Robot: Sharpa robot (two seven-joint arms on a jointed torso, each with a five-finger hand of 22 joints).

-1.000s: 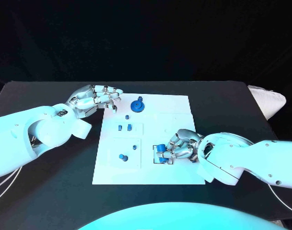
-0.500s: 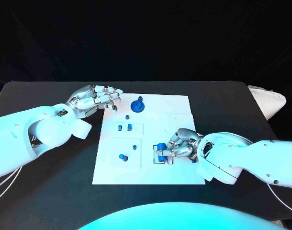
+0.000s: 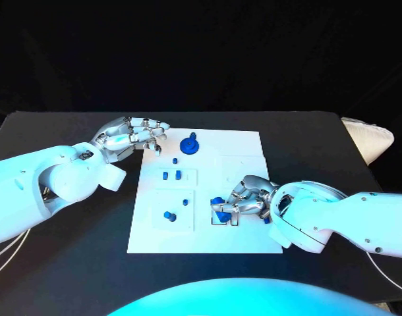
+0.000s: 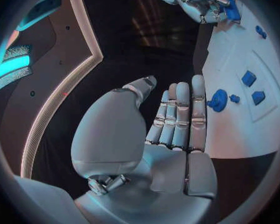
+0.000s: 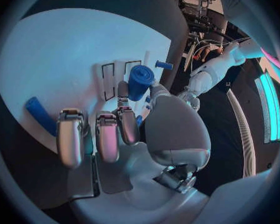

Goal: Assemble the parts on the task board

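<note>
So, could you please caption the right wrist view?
Right hand holds a blue cylindrical part over the white task board.

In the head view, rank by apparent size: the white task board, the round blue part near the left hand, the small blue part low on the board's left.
1. White task board
2. Round blue part
3. Small blue part

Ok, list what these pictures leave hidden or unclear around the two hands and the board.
- Head view: the right hand covers the slots beneath it, so whether the blue part is seated cannot be told.
- Right wrist view: the fingers hide the lower end of the blue cylinder.
- Head view: the small parts on the task board are too small to tell their shapes.
- Left wrist view: the left hand hides the board edge behind it.
</note>
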